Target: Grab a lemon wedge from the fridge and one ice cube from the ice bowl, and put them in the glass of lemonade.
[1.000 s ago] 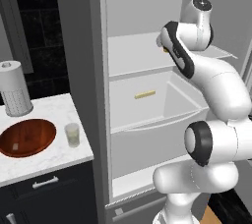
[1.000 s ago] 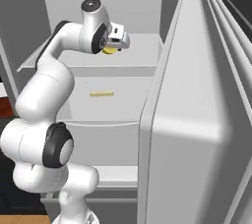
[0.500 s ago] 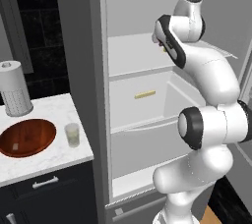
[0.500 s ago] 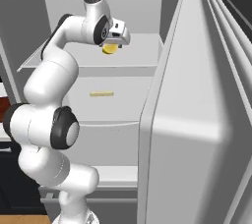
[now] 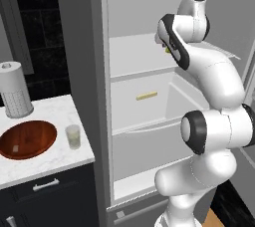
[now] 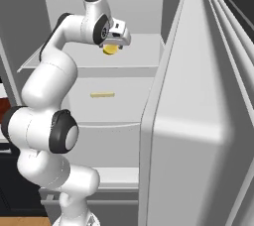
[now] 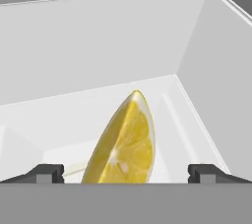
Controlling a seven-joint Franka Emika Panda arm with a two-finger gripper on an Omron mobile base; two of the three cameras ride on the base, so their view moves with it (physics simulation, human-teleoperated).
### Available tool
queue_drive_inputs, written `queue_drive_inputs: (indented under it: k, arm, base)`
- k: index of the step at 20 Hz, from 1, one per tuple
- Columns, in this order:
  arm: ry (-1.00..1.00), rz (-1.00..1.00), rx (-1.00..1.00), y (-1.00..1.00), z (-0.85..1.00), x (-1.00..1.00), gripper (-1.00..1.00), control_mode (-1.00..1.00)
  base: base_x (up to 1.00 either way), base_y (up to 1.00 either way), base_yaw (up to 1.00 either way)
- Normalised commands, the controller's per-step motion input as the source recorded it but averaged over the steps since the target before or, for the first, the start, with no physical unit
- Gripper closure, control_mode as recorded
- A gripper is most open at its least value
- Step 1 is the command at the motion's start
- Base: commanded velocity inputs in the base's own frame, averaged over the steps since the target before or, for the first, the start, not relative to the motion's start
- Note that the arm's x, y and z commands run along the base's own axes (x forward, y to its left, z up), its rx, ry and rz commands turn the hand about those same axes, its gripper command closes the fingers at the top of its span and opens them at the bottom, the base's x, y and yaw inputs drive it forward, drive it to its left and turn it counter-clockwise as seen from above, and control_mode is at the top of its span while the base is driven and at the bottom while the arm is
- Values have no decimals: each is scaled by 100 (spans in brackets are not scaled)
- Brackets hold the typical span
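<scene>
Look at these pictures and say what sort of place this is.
Most likely a kitchen. An open fridge with pale shelves holds a lemon wedge, and beside it a marble counter carries a wooden bowl and a glass of lemonade.

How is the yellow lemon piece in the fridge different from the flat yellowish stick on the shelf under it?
The lemon wedge is bright yellow; the stick is a duller tan-yellow. The lemon wedge is a curved slice with a pointed tip, standing up on edge; the stick is thin, straight and lies flat. The lemon wedge sits on the upper shelf, between the open gripper's fingertips; the stick lies lower, away from the gripper. Both are inside the open fridge.
</scene>
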Motion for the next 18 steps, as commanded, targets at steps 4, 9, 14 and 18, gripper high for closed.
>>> queue_drive_inputs:
  k: [4,9,14,18]
  arm:
    - [0,-8,0,2,-14,5,-100,-100]
    - [6,-9,0,15,-20,17,-100,-100]
    - [6,-5,0,2,-28,0,-100,-100]
    - [9,-5,0,0,-22,-1,-100,-100]
  base:
    - [0,0,0]
    - [0,0,0]
    - [0,0,0]
    - [0,0,0]
